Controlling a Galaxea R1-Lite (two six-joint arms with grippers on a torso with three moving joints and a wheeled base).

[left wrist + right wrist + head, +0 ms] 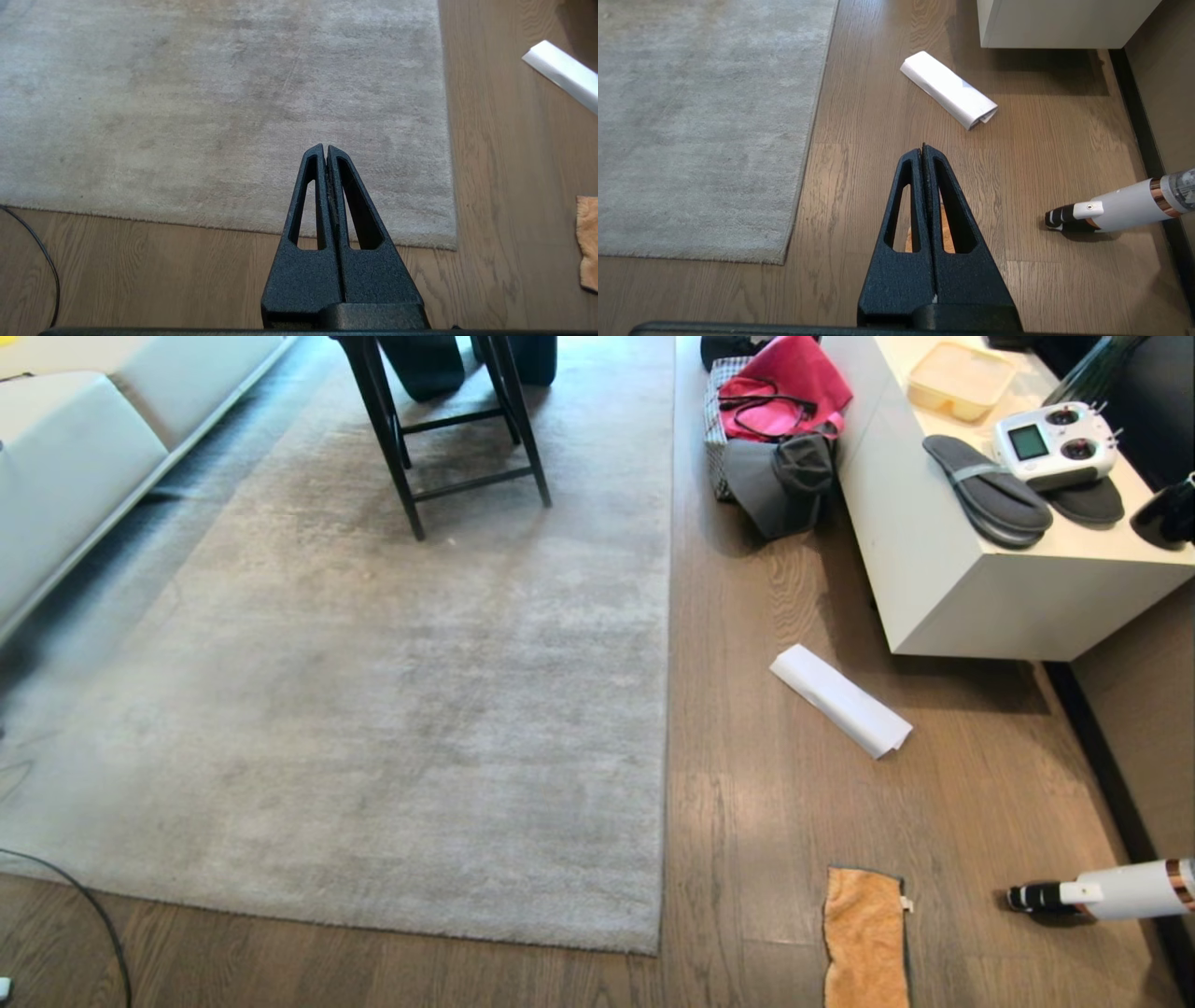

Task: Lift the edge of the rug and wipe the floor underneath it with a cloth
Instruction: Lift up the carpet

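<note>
The large light grey rug (392, 691) lies flat on the wood-grain floor (766, 821), its near right corner (653, 947) close to me. The orange-tan cloth (865, 938) lies on the floor to the right of that corner, apart from the rug. Neither arm shows in the head view. My left gripper (325, 148) hangs shut and empty high above the rug's (224, 102) near corner, with the cloth (588, 242) off to one side. My right gripper (923, 149) hangs shut and empty above the floor (859, 140); the cloth (947, 233) shows through its finger slots, mostly hidden.
A white rolled paper (840, 698) lies on the floor beyond the cloth. A white vacuum wand (1102, 893) lies to its right. A white cabinet (952, 560) with slippers and a controller stands at the right, bags (775, 429) behind. A black stool (448, 420) stands on the rug; a cable (84, 905) runs lower left.
</note>
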